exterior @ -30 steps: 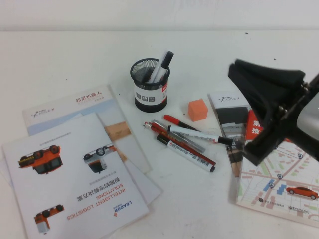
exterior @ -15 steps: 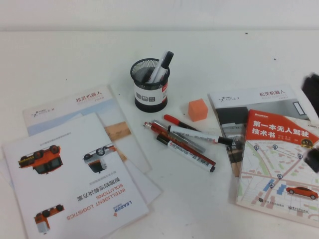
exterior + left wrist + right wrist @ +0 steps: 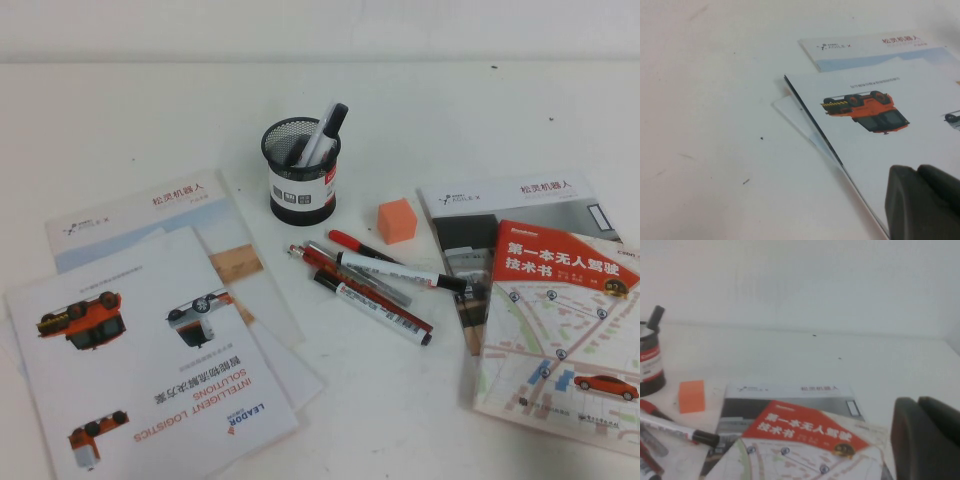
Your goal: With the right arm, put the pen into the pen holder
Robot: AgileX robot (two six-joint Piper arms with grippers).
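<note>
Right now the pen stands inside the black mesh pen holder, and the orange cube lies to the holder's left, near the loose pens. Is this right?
Not quite. The high view shows the orange cube to the right of the pen holder, not its left. The rest holds: the pen stands in the holder, and the loose pens lie near the cube. The left gripper and right gripper show only in their wrist views.

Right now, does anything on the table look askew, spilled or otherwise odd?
Nothing is spilled or damaged. A pen leans in the pen holder; four or five others lie crisscrossed in a loose pile beside it. Brochures overlap untidily. The left gripper and right gripper show only in their wrist views.
</note>
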